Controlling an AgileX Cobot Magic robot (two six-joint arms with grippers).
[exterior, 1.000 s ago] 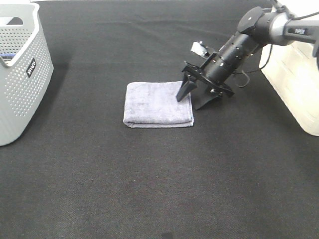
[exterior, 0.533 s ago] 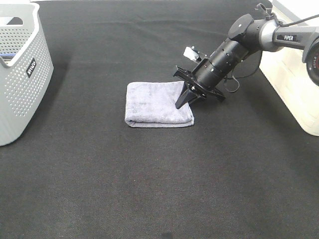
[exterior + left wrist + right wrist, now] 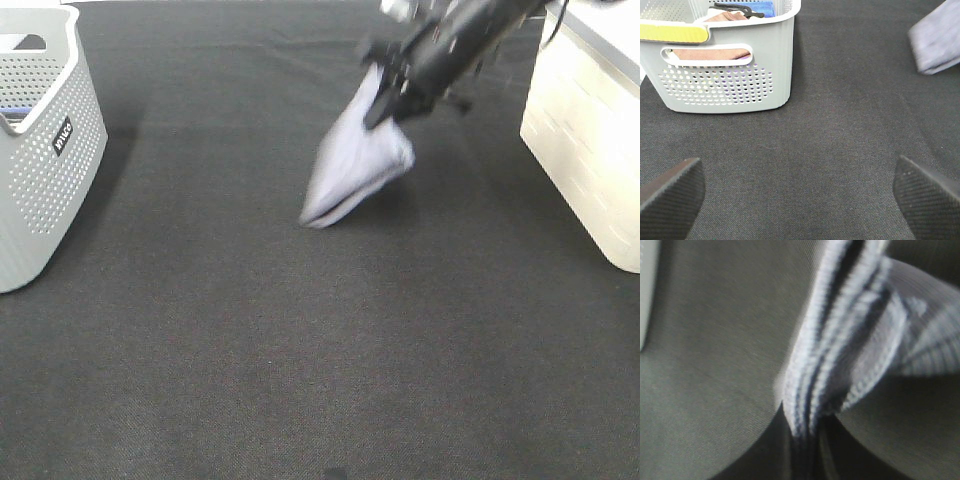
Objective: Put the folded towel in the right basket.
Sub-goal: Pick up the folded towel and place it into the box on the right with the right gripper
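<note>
Towel [image 3: 355, 170] now aloft, right gripper [image 3: 386, 104] high

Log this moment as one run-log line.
phase: carry | right gripper: shut on towel, raised | towel: hanging, motion-blurred | right basket: towel not yet in | left gripper: open, empty

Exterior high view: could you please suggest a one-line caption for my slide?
Right gripper holds the folded towel dangling by one edge, near the cream right basket.

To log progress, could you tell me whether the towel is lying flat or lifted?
Lifted: the towel dangles from the right gripper, pinched at its upper edge.
</note>
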